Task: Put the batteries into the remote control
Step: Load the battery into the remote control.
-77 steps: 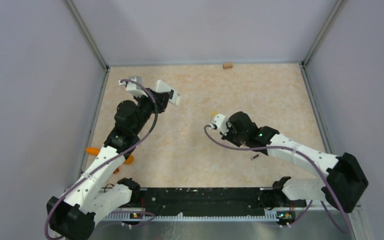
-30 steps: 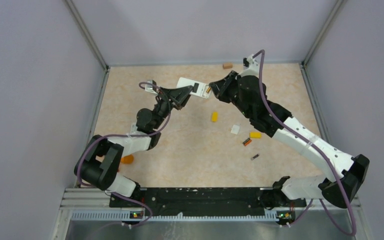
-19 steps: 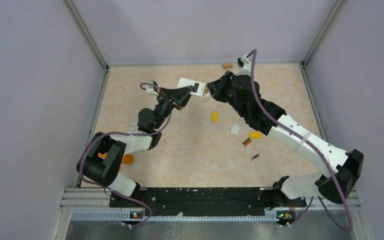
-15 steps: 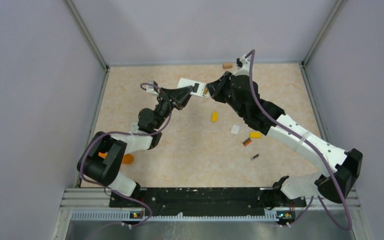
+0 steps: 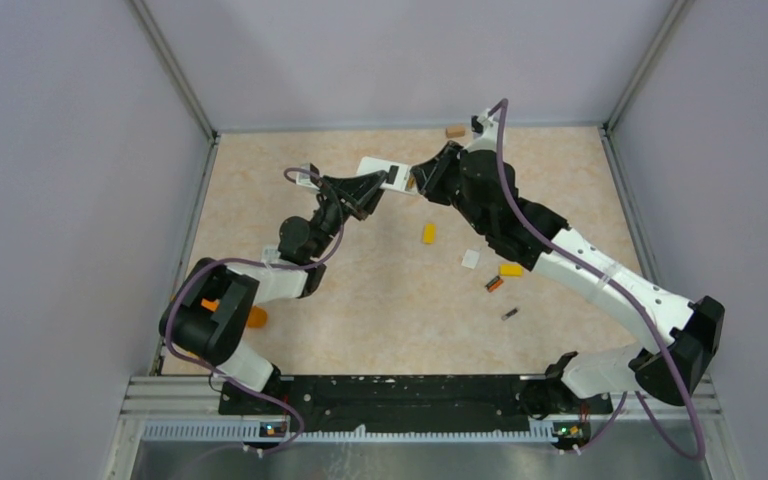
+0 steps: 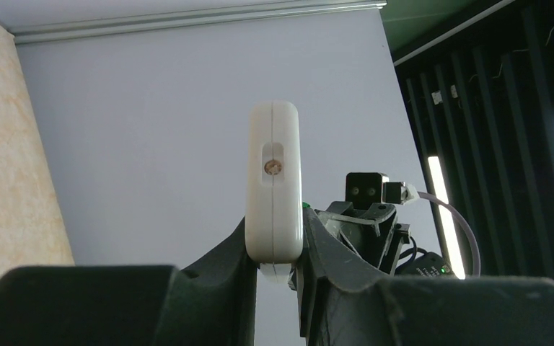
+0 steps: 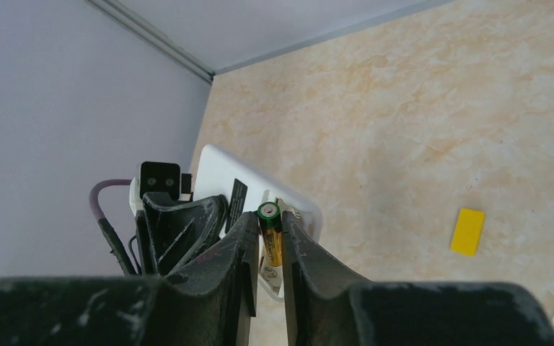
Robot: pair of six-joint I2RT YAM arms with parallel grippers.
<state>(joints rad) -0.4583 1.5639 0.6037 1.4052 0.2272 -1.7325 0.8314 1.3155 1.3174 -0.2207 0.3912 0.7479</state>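
Right wrist: battery (image 7: 270,249) is clenched by right gripper (image 7: 267,222), just beside remote control (image 7: 218,169); remote control is grasped edgewise by left gripper (image 6: 274,251).

Top view: high at 6 o'clock, looks down on whole worktop (image 5: 360,300). Left wrist: close, along left tool (image 6: 275,249) toward 2 o'clock. Right wrist: close, along right tool (image 7: 267,223) toward 10 o'clock. All share remote control (image 5: 378,172).

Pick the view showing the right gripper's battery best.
Right wrist: the battery sits pinched in the right gripper, green end and gold body clear. Top external shows a speck; left wrist shows none, only the remote control.
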